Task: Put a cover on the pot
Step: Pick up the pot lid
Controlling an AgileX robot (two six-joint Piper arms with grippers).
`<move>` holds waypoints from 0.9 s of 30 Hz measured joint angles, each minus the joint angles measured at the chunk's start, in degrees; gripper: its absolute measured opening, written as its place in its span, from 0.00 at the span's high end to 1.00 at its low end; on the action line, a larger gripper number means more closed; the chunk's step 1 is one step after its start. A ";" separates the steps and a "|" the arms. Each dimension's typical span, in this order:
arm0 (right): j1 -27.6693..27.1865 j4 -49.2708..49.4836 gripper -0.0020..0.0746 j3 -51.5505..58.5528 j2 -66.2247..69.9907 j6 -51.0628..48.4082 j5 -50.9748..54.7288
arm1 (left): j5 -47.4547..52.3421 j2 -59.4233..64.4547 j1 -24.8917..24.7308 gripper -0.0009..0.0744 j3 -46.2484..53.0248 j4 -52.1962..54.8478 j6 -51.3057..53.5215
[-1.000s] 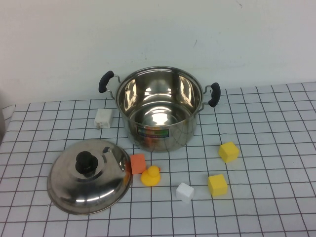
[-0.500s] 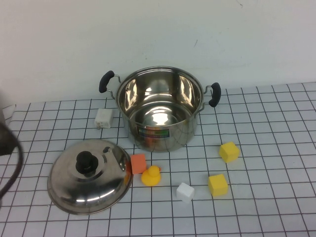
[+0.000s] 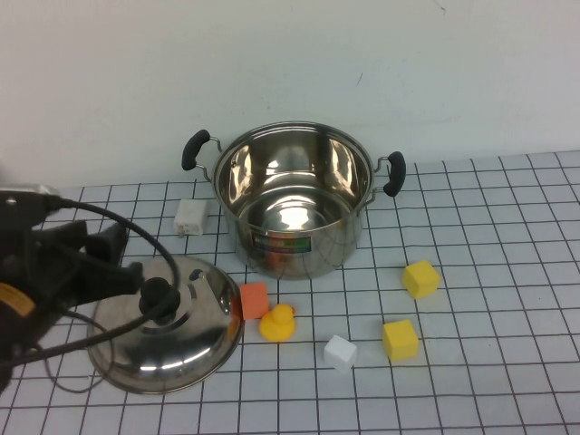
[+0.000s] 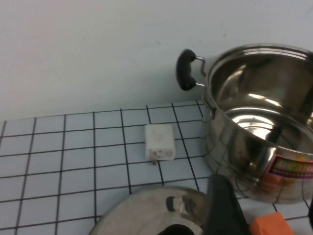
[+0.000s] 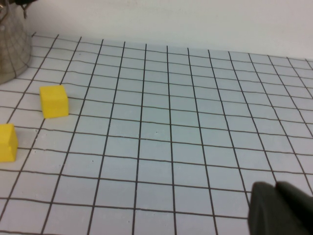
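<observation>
Now the left gripper has come into the high view from the left edge, where half a second ago only a dark cable showed and a second ago nothing at all. It hangs over the left part of the domed steel lid, beside the lid's black knob, with its jaws apart and one dark finger showing above the lid in the left wrist view. The lid lies where it lay before, on the gridded worktop, in front and to the left of the pot, which stands open and upright near the back wall, unmoved. A white charger sits left of the pot; an orange block, a yellow duck, a white cube and two yellow cubes lie in front of it. The right gripper shows only as a dark tip low over bare worktop, and its jaws are together.
</observation>
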 joint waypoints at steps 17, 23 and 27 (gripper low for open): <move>0.00 0.00 0.96 0.00 0.00 0.00 0.00 | -15.12 18.04 -0.89 0.36 -0.35 -3.18 0.45; 0.00 0.00 0.96 0.00 0.00 0.00 0.00 | -34.05 29.47 -0.89 0.36 -0.60 -2.82 3.25; 0.00 0.00 0.96 0.00 0.00 0.00 0.00 | -40.63 35.65 -0.89 0.36 -0.60 -2.42 3.25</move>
